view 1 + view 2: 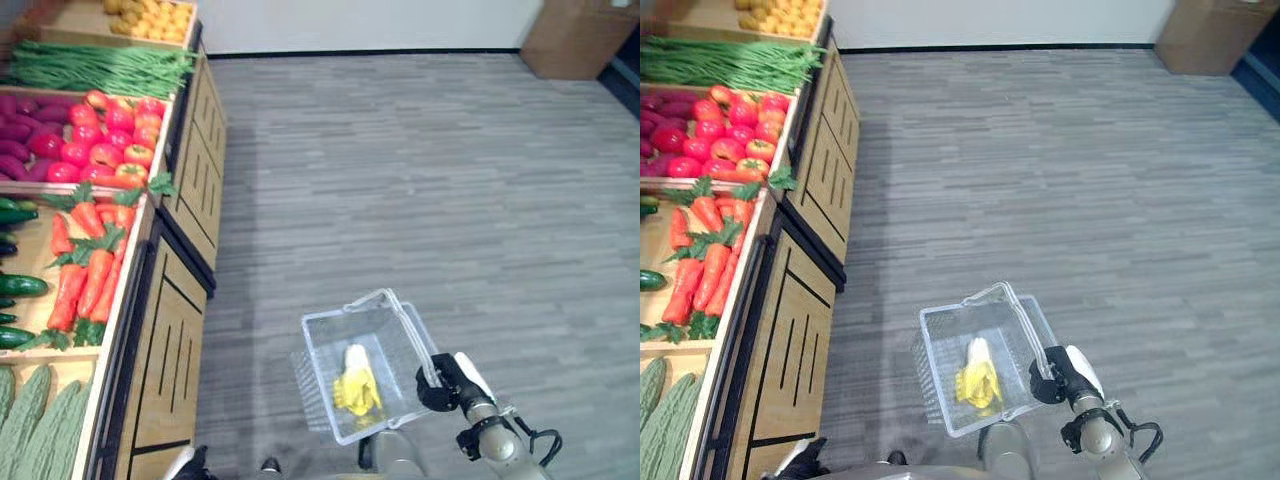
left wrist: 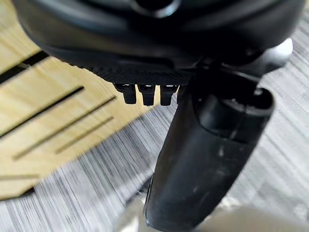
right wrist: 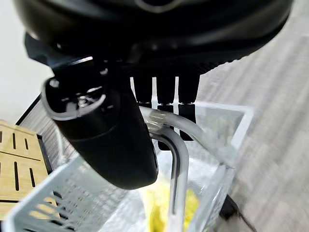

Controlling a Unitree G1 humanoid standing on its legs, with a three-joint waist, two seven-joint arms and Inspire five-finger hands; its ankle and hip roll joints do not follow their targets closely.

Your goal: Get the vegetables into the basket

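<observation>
A clear plastic basket [image 1: 345,312] hangs low over the grey floor, with a yellow banana-like item [image 1: 357,385] lying inside it. My right hand [image 1: 440,385] is shut on the basket's handle [image 3: 176,154], its fingers [image 3: 164,92] curled over the bar. My left hand [image 2: 207,159] hangs beside the wooden stand, fingers relaxed and holding nothing. On the stand at the left lie carrots [image 1: 90,270], red tomatoes [image 1: 110,140], green beans [image 1: 100,68], cucumbers [image 1: 18,285] and ridged green gourds [image 1: 35,415].
The wooden display stand [image 1: 170,330] runs along the left side, its panelled front facing the open floor. Purple vegetables [image 1: 20,135] and yellow produce [image 1: 150,18] sit further back. A cardboard box [image 1: 580,35] stands at the far right by the wall.
</observation>
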